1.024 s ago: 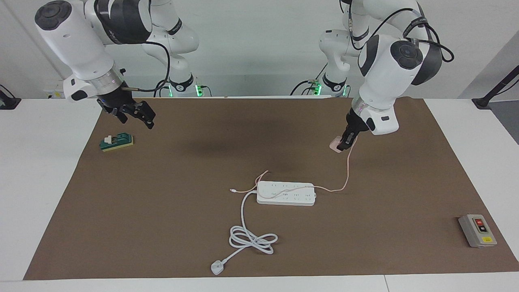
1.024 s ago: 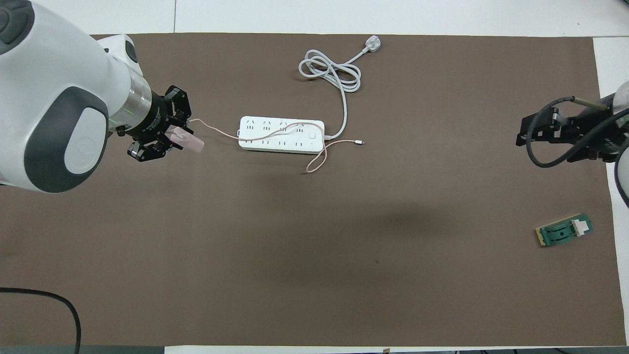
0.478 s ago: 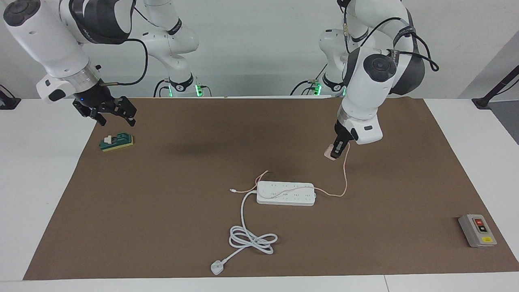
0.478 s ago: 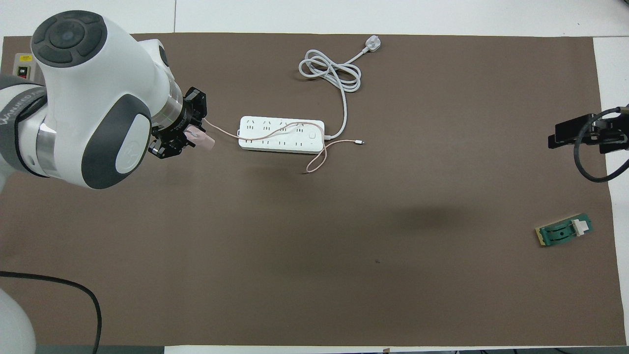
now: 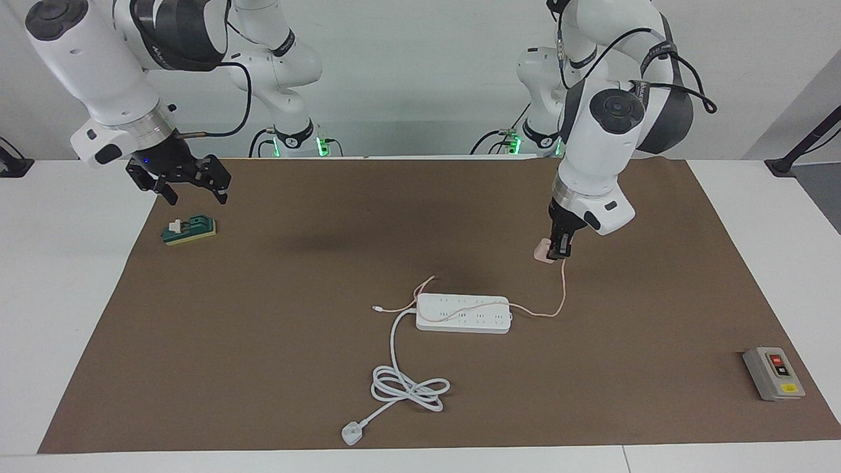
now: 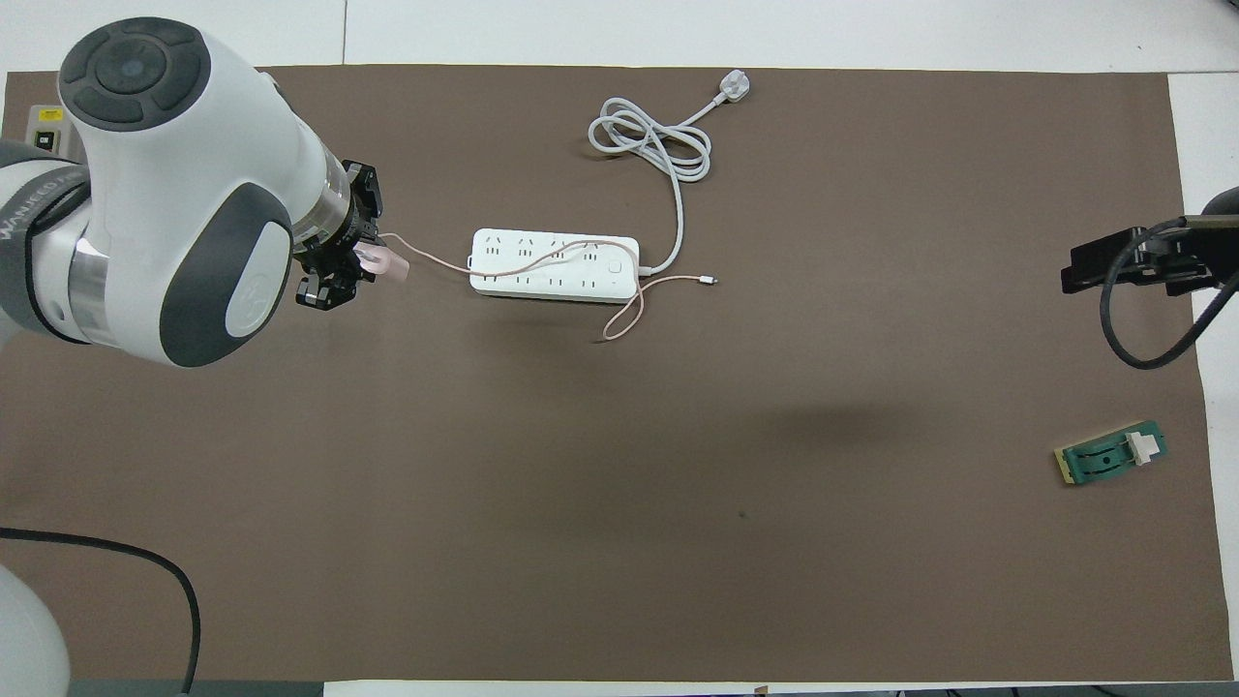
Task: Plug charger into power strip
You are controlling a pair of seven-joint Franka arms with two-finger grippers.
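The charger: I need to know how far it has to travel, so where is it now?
The charger is in the left gripper, above the mat toward the left arm's end, beside the power strip, not yet over it.

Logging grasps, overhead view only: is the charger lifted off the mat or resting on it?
Observer: Lifted. The left claw holds the charger above the mat, cable hanging down toward the power strip.
Operator: The arm hides the corner near it. Anything there?
Observer: A grey box with red and black buttons, flat on the mat.
Operator: And the right claw?
Observer: The right claw is open, empty, in the air over the mat's edge.
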